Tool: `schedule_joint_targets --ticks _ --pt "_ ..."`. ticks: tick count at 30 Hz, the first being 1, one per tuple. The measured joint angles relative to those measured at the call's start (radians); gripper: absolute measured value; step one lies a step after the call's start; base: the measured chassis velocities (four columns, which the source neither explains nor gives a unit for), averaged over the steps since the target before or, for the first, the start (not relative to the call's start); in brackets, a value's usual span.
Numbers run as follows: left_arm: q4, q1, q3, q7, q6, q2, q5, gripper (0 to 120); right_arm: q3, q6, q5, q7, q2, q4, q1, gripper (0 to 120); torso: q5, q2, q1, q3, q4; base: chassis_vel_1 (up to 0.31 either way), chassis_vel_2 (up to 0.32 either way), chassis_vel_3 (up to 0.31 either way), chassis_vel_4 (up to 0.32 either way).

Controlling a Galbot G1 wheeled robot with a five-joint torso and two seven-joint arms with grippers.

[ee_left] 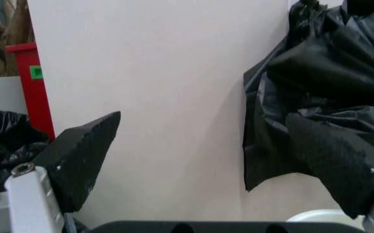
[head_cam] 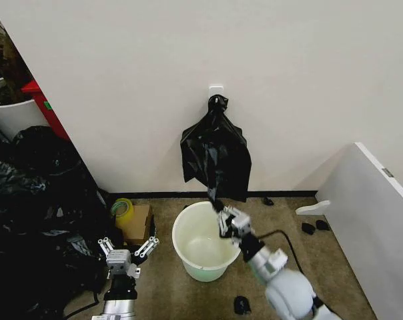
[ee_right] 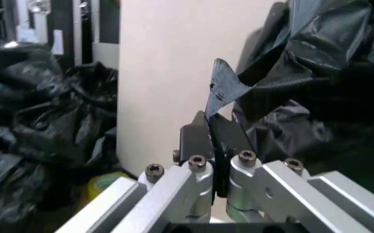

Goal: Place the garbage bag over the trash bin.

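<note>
Right pincer (head_cam: 218,205) pinches the hanging garbage bag (head_cam: 215,157) above the trash bin (head_cam: 203,250); left pincer (head_cam: 127,248) gapes empty.

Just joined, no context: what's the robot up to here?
It is fetching a garbage bag that hangs from a white wall hook, directly above the white trash bin on the floor. The right gripper has pinched the bag's lower edge, over the bin's rim, fingers closed on the plastic. The left gripper waits open, low and left of the bin. The bin has no bag on it yet.
</note>
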Motion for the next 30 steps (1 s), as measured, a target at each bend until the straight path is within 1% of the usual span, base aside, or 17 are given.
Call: schedule_joint_targets --ticks 2,3,6,12,13,22,30 --pt "-0.006 0.004 0.0 -0.001 -0.002 0.006 0.0 100 0.004 0.027 -0.037 -0.01 0.001 0.01 -0.047 0 0.0 0.0 0.0 0.0 0.0 0.0 0.0 0.0 0.0" --pt "-0.006 0.004 0.0 -0.001 -0.002 0.006 0.0 100 0.004 0.027 -0.037 -0.01 0.001 0.01 -0.047 0 0.0 0.0 0.0 0.0 0.0 0.0 0.0 0.0 0.0" --pt "-0.014 0.014 0.001 -0.003 -0.006 0.014 0.0 100 0.014 0.075 -0.111 -0.019 0.003 0.017 -0.101 0 0.0 0.0 0.0 0.0 0.0 0.0 0.0 0.0 0.0" --pt "-0.022 0.021 0.0 -0.005 -0.009 0.022 0.0 100 0.016 0.112 -0.148 -0.022 0.005 0.021 -0.14 0 0.0 0.0 0.0 0.0 0.0 0.0 0.0 0.0 0.0" --pt "-0.024 0.024 -0.001 -0.006 -0.01 0.025 0.0 100 0.02 0.134 -0.17 -0.025 0.005 0.02 -0.156 0 0.0 0.0 0.0 0.0 0.0 0.0 0.0 0.0 0.0" --pt "-0.027 0.027 0.002 -0.008 -0.011 0.028 0.0 100 0.017 0.184 -0.237 -0.029 0.001 0.009 -0.195 0 0.0001 0.0 0.0 0.0 0.0 0.0 0.0 0.0 0.0" --pt "-0.024 0.025 0.002 -0.01 -0.012 0.031 -0.002 100 0.017 0.199 -0.247 -0.029 0.003 -0.002 -0.201 0 0.0 0.0 0.0 0.0 0.0 0.0 0.0 0.0 0.0"
